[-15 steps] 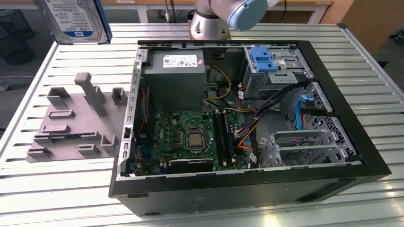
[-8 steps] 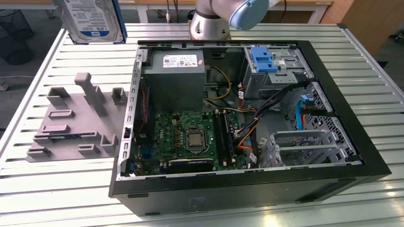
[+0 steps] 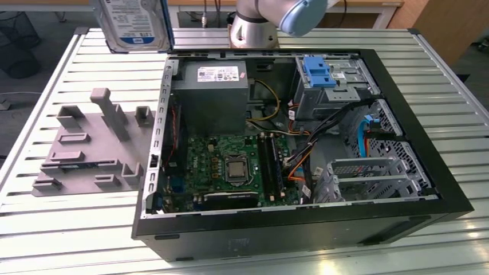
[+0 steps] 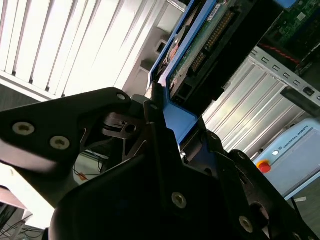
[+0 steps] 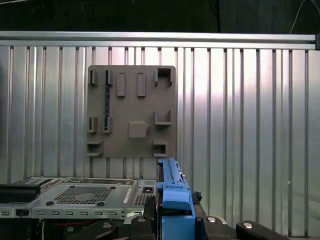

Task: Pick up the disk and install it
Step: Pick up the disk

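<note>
One disk [image 3: 131, 26], white-and-blue label [image 3: 139, 17] facing out, hung above the tabletop [image 3: 77, 229] near the open case [image 3: 306, 232]; tool [image 4: 160, 100] clamped on its blue rail [image 4: 178, 120].

One disk [image 3: 134, 26], one case [image 3: 306, 232], one fixture [image 3: 88, 129].

The computer case [image 3: 306, 232] lies open on the table [image 3: 68, 229]. Just beside it, on the exterior view's left, the holder plate [image 3: 88, 152] lies flat on the table. Inside the case, the power supply [image 3: 215, 91] sits at the far end. The motherboard [image 3: 229, 163] lies in front of it, nearer the camera. On the exterior view's right of the power supply stands the latch [image 3: 317, 71], and the drive cage [image 3: 374, 177] sits in front of that. The robot arm [image 3: 267, 20] stands behind the case. The disk [image 3: 134, 23] hangs above the table's far end, on the exterior view's left, apart from the case. It is squeezed between the fingers [image 4: 155, 125] of the gripper [image 4: 160, 102].
</note>
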{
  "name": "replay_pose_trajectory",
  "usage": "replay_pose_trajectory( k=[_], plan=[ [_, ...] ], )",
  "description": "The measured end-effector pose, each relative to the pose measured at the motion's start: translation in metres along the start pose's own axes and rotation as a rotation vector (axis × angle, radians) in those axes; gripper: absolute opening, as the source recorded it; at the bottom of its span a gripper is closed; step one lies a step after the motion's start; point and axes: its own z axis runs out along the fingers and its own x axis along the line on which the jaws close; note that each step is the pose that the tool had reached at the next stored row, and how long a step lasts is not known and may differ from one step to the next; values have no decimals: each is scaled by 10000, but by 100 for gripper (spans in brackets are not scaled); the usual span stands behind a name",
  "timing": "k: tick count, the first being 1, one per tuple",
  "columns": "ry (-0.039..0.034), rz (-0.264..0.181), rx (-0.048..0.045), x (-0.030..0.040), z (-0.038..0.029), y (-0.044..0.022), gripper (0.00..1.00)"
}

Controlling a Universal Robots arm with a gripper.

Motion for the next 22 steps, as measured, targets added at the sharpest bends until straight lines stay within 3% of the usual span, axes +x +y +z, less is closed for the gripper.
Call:
replay_pose_trajectory(
  k=[22],
  plan=[
    [-3,-1,2,-6,-3,-1000,36]
  ],
)
